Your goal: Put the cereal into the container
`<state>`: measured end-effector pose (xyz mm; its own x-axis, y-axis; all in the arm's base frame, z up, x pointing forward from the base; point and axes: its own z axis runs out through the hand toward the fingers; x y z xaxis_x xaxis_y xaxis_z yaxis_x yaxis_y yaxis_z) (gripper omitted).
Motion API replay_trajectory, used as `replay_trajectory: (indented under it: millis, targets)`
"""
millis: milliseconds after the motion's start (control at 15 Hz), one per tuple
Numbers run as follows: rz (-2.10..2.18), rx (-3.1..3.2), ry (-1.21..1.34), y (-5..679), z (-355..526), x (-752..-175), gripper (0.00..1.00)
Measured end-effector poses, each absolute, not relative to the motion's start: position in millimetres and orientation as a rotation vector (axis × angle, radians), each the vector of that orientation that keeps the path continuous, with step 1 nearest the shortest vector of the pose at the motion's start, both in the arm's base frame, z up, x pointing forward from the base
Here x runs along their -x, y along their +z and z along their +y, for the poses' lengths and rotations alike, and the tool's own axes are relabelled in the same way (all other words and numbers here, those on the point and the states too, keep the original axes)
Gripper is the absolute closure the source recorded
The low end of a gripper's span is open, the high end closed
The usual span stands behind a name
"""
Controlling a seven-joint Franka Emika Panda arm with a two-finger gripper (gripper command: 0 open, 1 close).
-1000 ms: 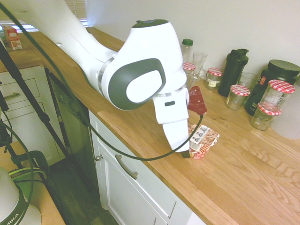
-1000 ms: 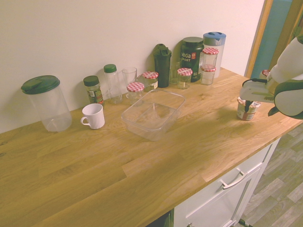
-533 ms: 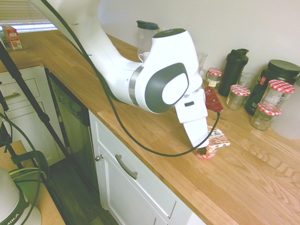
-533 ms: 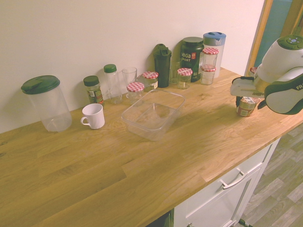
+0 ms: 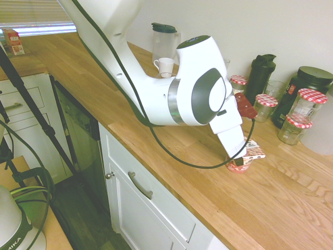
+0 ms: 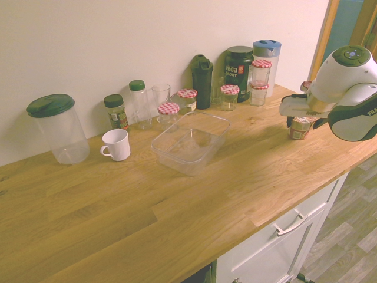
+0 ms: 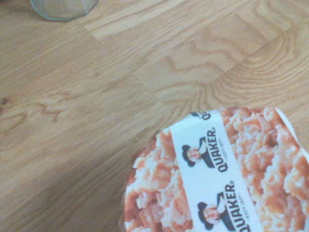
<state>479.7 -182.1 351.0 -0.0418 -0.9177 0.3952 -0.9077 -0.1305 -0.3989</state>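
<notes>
Step in hand: I judge this as the grasp. The cereal (image 5: 244,158) is not yet gripped, and the trip to the container (image 6: 190,142) is not yet begun.

My tool: my tool (image 5: 240,162) is open at the cup's side. In the first exterior view the cup stands under the end of my arm, upright, its lid to one side.

Cereal: it sits at the far end of the desk (image 6: 177,206) from the container, near the front edge. It rests on the wood. The wrist view shows its printed lid (image 7: 217,174) close below, with bare wood around it.

Container: the clear tub stands open and empty mid-desk, in front of the row of jars (image 6: 169,112), with a white mug (image 6: 116,144) near it.

Next move: a grip on the cup, a lift high enough to clear the tub's rim, then a long sweep across the desk. I should let go only once the cup is over the tub's middle.

Watch for: a tilted grip; a fast swing could slip the cup.
</notes>
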Motion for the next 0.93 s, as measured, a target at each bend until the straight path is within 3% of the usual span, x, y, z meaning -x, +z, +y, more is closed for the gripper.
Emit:
replay_trajectory:
  millis: [933]
  targets:
    - [2.059,2.14,-0.965,349.8,-179.0,-484.2,1.0]
